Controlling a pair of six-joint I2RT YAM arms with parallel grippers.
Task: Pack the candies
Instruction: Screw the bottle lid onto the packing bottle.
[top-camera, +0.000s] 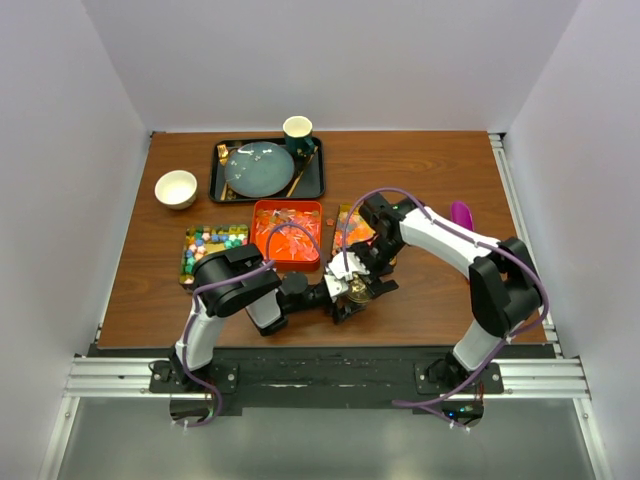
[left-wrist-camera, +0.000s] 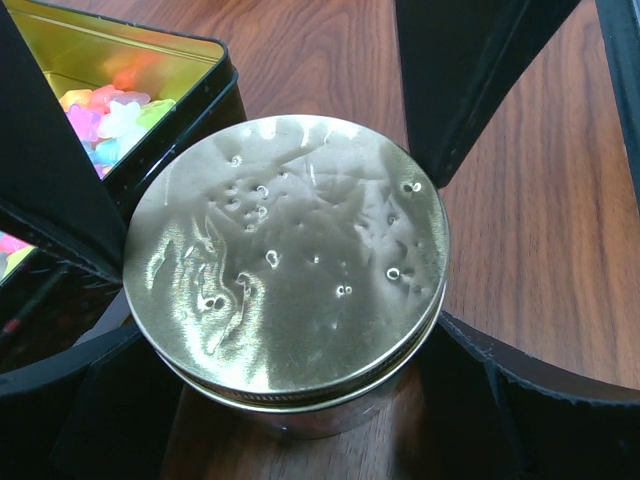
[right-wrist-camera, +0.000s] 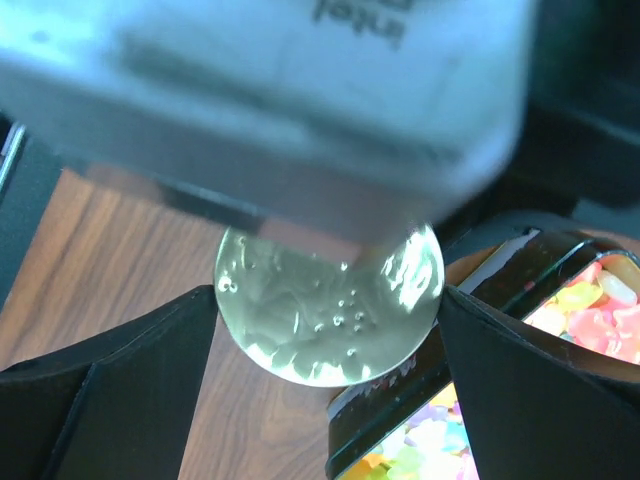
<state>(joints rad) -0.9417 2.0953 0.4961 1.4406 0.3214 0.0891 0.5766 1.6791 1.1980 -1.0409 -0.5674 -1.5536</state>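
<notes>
A round jar with a gold lid (left-wrist-camera: 285, 255) stands on the wooden table beside a black tin of pastel candies (left-wrist-camera: 105, 120). My left gripper (left-wrist-camera: 300, 400) is shut on the jar's body, one finger on each side. My right gripper (right-wrist-camera: 330, 310) comes from the far side and its fingers (right-wrist-camera: 130, 380) are closing on both edges of the lid (right-wrist-camera: 320, 320). From above, both grippers meet at the jar (top-camera: 355, 287). Pastel candies (right-wrist-camera: 590, 310) lie in the tin right next to it. Multicoloured cubes (top-camera: 210, 243) fill a left tin, and wrapped pieces (top-camera: 287, 235) lie in a red tray.
A black tray (top-camera: 318, 185) with a grey plate (top-camera: 258, 168) sits at the back, a green cup (top-camera: 298, 132) behind it. A white bowl (top-camera: 176, 188) stands at the left. A purple scoop (top-camera: 461, 213) lies behind my right arm.
</notes>
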